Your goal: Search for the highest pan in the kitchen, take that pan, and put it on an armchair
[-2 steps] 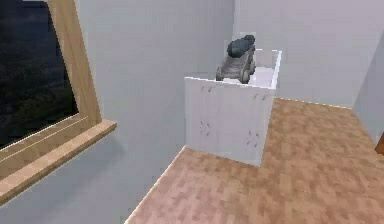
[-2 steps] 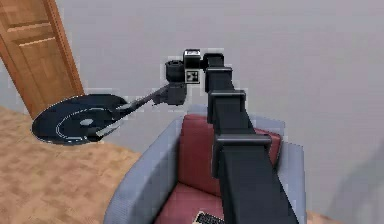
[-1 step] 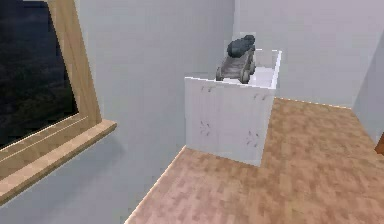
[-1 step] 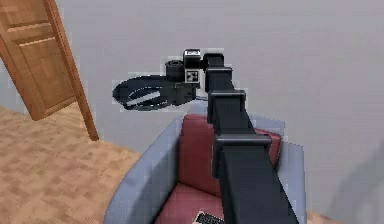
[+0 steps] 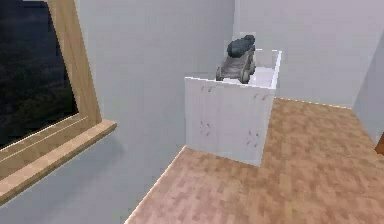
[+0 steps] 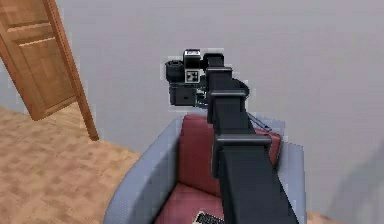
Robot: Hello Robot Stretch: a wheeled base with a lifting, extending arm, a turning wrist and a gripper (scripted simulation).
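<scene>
The dark two-fingered pincer hangs before the bare grey wall; its fingers' spread and any load cannot be told. Below it stands a grey armchair with red cushions. Lower still, a small light object with dark marks lies on the seat, too small to name as the pan.

So I count one window with a wooden frame, one white cabinet and one dark grey lump on top of it. Other side: one armchair, one wooden door, plus one small light thing with dark marks on the seat.
</scene>
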